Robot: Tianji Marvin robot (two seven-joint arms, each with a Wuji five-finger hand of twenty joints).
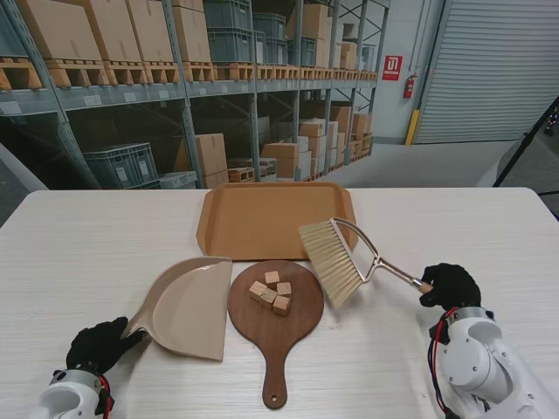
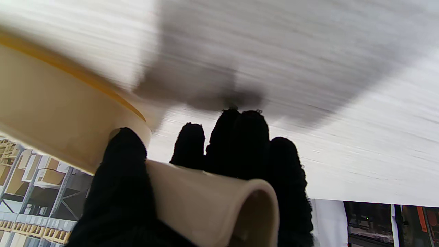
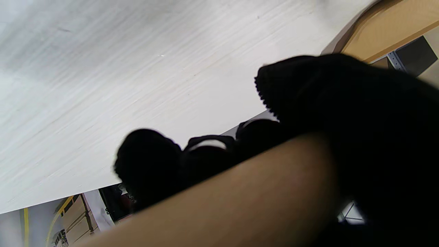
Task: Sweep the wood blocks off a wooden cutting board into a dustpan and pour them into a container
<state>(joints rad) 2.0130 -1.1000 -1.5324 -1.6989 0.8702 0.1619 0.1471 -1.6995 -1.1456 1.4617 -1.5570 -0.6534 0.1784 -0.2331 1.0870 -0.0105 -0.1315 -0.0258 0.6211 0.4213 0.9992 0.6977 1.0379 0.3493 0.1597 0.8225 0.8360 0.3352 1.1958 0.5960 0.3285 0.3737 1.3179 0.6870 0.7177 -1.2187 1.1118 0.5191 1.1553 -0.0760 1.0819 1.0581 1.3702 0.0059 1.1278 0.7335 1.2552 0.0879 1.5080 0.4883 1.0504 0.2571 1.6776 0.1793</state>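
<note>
Robot hand (image 1: 450,285) grips brush (image 1: 330,260) beside blocks (image 1: 272,291).

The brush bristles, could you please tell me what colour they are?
The brush bristles are pale straw-beige, seen best in the stand view.

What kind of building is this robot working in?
Most likely a warehouse or storeroom. Tall metal shelving racks behind the table hold cardboard boxes on pallets, grey plastic crates sit lower down, and a roll-up door stands at the back right.
</note>
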